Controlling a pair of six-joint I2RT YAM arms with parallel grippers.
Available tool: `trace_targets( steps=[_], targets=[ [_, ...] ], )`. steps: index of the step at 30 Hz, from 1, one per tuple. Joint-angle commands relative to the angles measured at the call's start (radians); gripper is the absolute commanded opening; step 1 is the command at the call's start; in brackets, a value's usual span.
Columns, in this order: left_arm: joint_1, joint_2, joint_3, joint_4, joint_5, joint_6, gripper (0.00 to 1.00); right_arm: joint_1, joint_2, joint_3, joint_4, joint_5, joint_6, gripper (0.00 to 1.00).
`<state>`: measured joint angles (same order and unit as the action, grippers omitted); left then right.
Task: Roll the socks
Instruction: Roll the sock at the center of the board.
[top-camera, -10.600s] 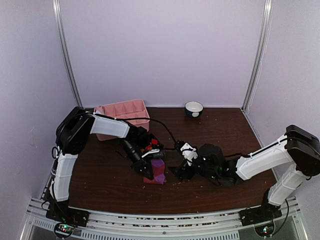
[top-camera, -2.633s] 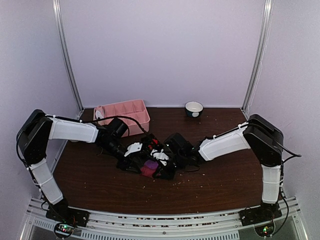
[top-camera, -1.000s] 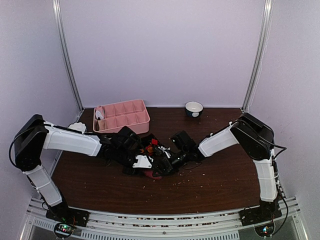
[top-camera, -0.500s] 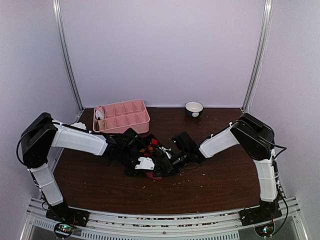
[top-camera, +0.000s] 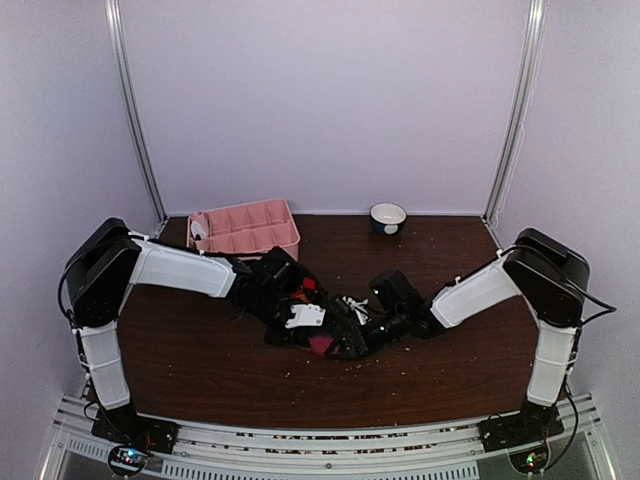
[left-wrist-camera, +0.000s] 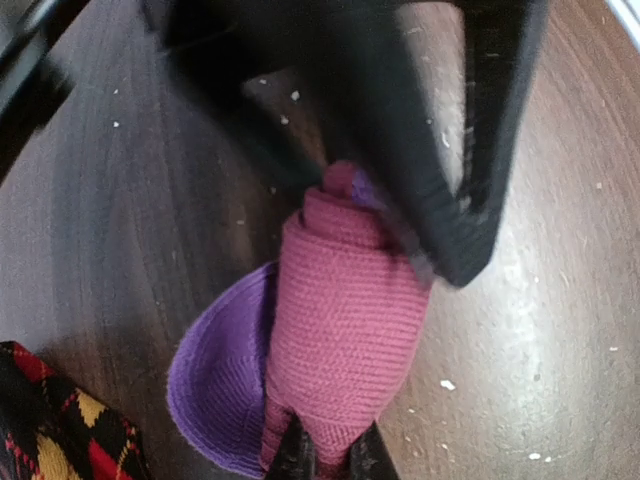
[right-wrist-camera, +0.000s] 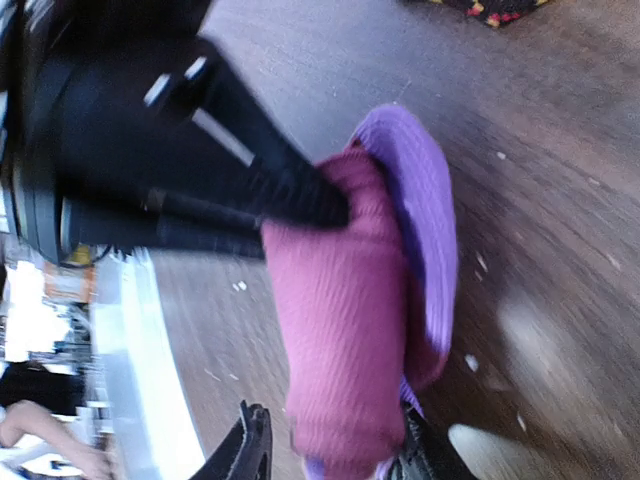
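Backed right gripper off toward 3 o'clock, jaws now parted astride pink sock roll; pinching it with closed left gripper, 5 o'clock of tray. Risks unrolling if purple cuff springs free.

We see the pink sock rolled into a snug, ribbed magenta cylinder. It stands nearly vertical at the centre of the left wrist view, and its purple end cups open around the roll's lower left side. From above, the pink sock is a small magenta patch just below the frame's centre. The argyle sock, black with red and yellow diamonds, lies in the lower left corner of the left wrist view, just beside the purple end without touching it.
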<state>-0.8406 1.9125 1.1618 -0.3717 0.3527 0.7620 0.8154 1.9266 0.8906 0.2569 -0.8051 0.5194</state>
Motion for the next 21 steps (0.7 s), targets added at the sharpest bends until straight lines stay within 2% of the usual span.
trace_targets(
  steps=[1,4,10,16,18,19,20,21],
  targets=[
    [0.057,0.124,0.078,-0.204,0.106,-0.036,0.0,0.008,-0.059,-0.119,0.004,0.221,-0.098,0.42],
    [0.07,0.172,0.15,-0.278,0.169,-0.032,0.0,0.01,-0.123,-0.182,0.029,0.321,-0.155,0.42],
    [0.111,0.288,0.288,-0.459,0.313,-0.028,0.0,0.082,-0.345,-0.392,0.235,0.475,-0.314,0.46],
    [0.139,0.351,0.351,-0.542,0.353,-0.018,0.0,0.208,-0.417,-0.335,0.072,0.702,-0.464,0.46],
    [0.141,0.358,0.358,-0.553,0.358,-0.02,0.0,0.245,-0.452,-0.321,0.007,0.838,-0.471,0.55],
    [0.142,0.36,0.36,-0.554,0.358,-0.022,0.0,0.251,-0.483,-0.324,-0.015,0.918,-0.461,0.88],
    [0.143,0.362,0.361,-0.556,0.356,-0.024,0.0,0.252,-0.53,-0.351,0.001,1.009,-0.447,0.99],
    [0.142,0.361,0.361,-0.555,0.355,-0.024,0.0,0.252,-0.584,-0.401,0.053,1.066,-0.433,1.0]
  ],
)
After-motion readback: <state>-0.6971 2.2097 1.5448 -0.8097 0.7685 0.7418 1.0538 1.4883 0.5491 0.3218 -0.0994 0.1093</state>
